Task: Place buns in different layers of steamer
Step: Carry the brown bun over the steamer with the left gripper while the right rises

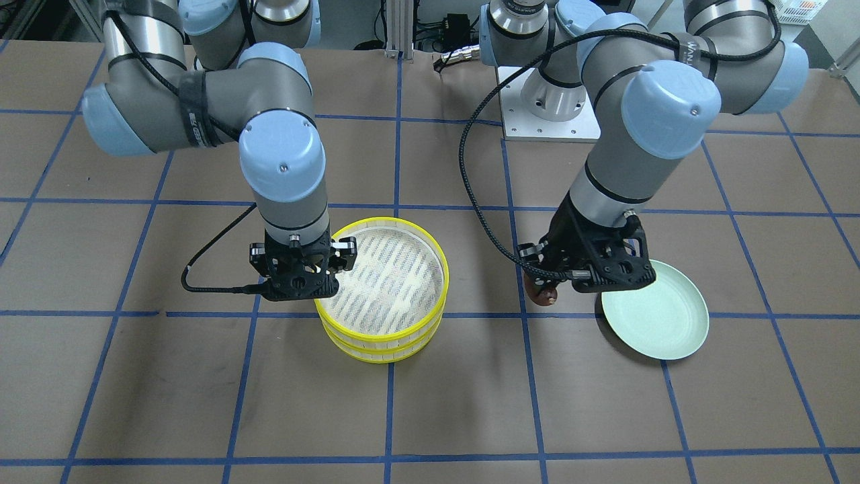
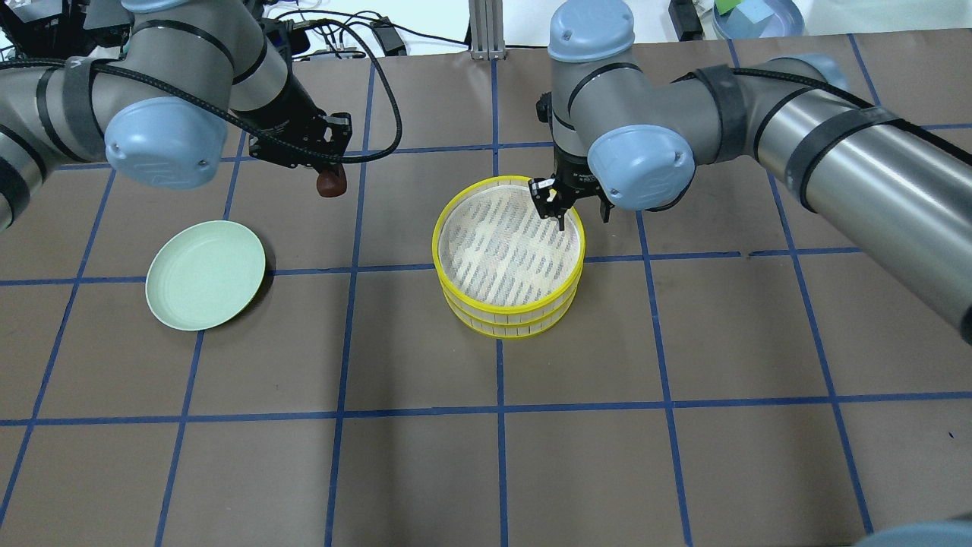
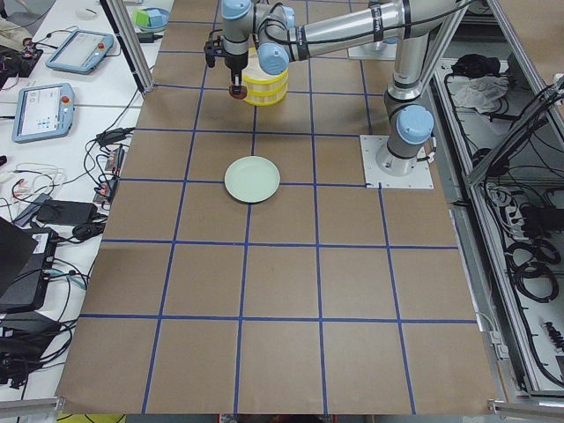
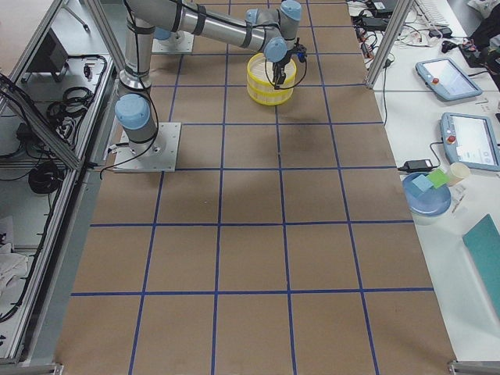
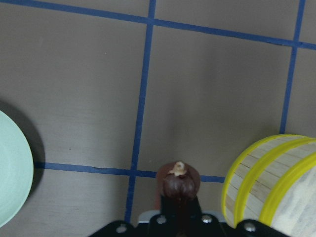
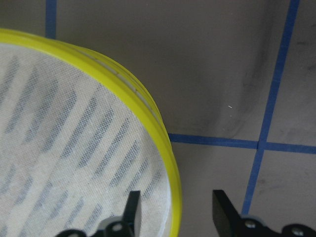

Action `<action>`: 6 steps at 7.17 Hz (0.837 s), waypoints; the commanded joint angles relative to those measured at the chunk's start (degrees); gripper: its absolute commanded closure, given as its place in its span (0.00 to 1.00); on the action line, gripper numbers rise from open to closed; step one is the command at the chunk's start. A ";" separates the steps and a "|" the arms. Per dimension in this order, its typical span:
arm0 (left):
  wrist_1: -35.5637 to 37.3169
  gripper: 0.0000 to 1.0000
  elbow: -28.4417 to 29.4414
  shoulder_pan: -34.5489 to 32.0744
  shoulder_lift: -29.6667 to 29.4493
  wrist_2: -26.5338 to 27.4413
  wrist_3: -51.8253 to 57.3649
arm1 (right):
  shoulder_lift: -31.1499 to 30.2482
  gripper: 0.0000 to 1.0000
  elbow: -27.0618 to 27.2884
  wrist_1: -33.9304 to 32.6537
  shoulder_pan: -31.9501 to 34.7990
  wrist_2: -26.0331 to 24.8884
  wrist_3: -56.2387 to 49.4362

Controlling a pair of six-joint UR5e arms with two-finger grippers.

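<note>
Left gripper point(image 2: 332, 173) clamps brown bun point(image 5: 180, 186). Right gripper point(image 6: 176, 200) parted, empty, astride steamer point(image 2: 501, 317) rim, 2 o'clock overhead. Strap point(image 1: 692, 49) lettering unreadable.

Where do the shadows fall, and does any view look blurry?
Overhead view: sharp, the plate casts a dark shadow to its right. Left wrist view: the close brown bun looks slightly soft. Right wrist view: the right claw is soft-edged, and a grey shadow smudges the table.

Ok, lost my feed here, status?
Left gripper shut on brown bun, off the plate, short of steamer. Right gripper open, straddling steamer's top rim. White bun not seen.
</note>
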 commanded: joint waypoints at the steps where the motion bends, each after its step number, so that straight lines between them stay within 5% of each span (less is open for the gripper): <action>1: 0.65 1.00 -0.25 -5.10 0.15 -6.83 -7.03 | -11.01 0.00 -0.36 3.34 -0.99 0.63 -0.72; 3: 3.98 1.00 -0.60 -9.85 -1.25 -7.56 -10.84 | -16.77 0.00 -4.37 12.10 -1.08 0.55 -0.64; 5: 9.86 0.95 -1.05 -11.89 -4.15 -14.67 -11.46 | -16.70 0.00 -8.00 18.64 -1.34 0.64 -0.64; 6: 10.50 0.49 -1.05 -12.68 -4.94 -14.60 -11.46 | -16.70 0.00 -8.01 18.57 -1.34 1.60 -0.64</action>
